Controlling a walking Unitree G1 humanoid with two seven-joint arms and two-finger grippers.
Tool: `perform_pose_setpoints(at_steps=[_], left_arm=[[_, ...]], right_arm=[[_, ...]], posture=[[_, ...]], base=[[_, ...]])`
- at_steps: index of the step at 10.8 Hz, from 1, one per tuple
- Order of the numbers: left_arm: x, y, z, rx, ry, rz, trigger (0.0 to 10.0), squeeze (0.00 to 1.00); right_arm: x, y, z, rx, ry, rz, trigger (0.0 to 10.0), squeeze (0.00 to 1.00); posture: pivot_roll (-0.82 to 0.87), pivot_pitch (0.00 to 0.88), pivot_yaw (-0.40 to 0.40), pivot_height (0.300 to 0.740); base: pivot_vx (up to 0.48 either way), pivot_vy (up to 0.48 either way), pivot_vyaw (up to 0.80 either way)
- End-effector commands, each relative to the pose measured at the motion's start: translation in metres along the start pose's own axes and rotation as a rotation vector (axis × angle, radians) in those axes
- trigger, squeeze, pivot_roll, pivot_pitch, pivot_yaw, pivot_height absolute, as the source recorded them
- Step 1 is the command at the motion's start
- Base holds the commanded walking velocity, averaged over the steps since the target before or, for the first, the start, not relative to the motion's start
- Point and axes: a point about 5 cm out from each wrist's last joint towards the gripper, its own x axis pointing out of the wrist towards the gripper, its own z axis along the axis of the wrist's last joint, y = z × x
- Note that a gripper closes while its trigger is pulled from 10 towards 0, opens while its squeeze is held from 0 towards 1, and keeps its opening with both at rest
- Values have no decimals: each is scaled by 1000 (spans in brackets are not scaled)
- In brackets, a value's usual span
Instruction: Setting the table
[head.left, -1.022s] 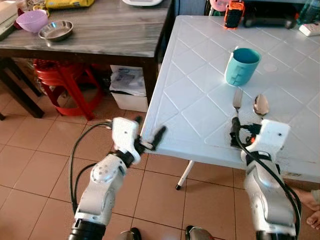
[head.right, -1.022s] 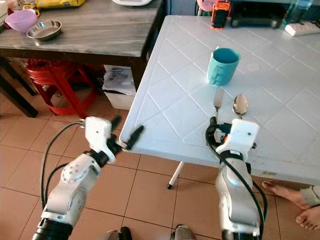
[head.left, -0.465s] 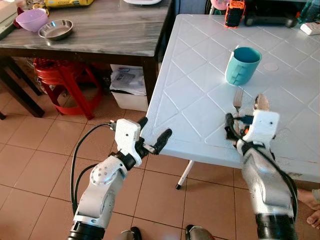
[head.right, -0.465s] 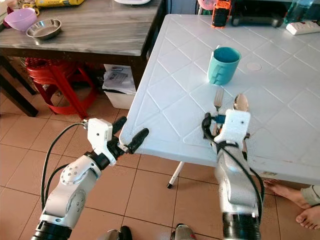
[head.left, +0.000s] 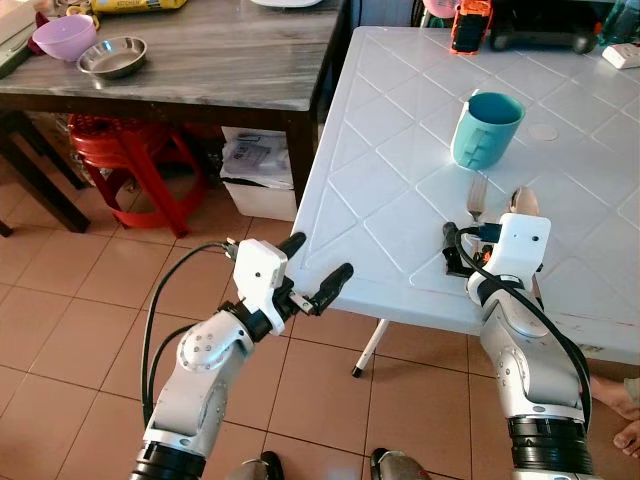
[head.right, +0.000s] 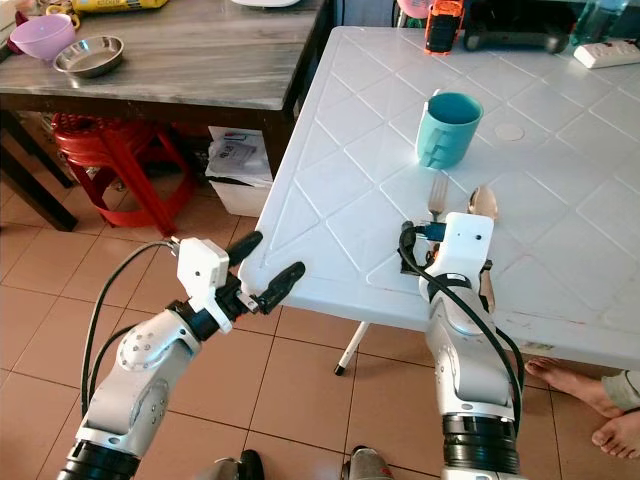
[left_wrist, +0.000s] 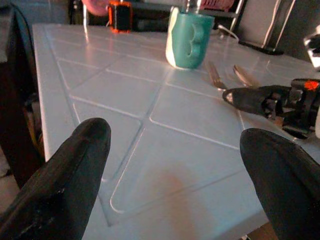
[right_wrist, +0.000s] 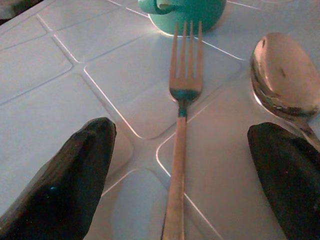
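On the white plastic table (head.left: 400, 130) stands a teal cup (head.left: 485, 130). Just nearer than it, a fork (head.left: 475, 198) and a spoon (head.left: 522, 203) lie side by side. My right gripper (right_wrist: 180, 145) is open low over the table, with the fork (right_wrist: 181, 100) running between its fingers (right_wrist: 75, 170) and the spoon (right_wrist: 282, 75) beside the other finger. My left gripper (head.left: 318, 260) is open and empty at the table's near left corner. In the left wrist view it looks across the tabletop toward the cup (left_wrist: 189, 39).
A dark wooden table (head.left: 200, 60) at the back left holds a purple bowl (head.left: 64, 38) and a steel bowl (head.left: 112, 57). Under it are a red stool (head.left: 130, 160) and a white box of papers (head.left: 258, 175). A person's bare foot (head.left: 625, 435) is at the lower right.
My left gripper has moved right, up to the table's corner. My right gripper has moved forward and a little left along the fork's handle.
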Motion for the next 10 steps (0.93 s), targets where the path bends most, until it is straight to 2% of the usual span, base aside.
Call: perform_pose_setpoints(at_steps=[1, 3, 4, 7, 10], left_arm=[[-1, -2, 1, 12, 0, -29, 10000, 0], [-2, -12, -3, 15, 14, -71, 10000, 0], [-2, -13, -4, 19, 15, -74, 10000, 0], [-2, -11, -5, 25, 14, -69, 10000, 0], [-2, -11, -5, 32, 8, -77, 10000, 0]], right_arm=[[1, 2, -2, 1, 22, 17, 10000, 0], [5, 2, -3, 0, 48, 40, 10000, 0], [5, 3, -5, -5, 63, 45, 0, 0], [1, 5, -20, -32, 156, 73, 0, 0], [-6, -7, -28, -42, 192, 33, 0, 0]], posture=[[-183, 208, 77, 740], [-185, 210, 80, 740], [-185, 210, 80, 740], [-183, 208, 77, 740], [-184, 208, 78, 740]], base=[[0, 0, 0], [0, 0, 0], [0, 0, 0], [0, 0, 0], [0, 0, 0]])
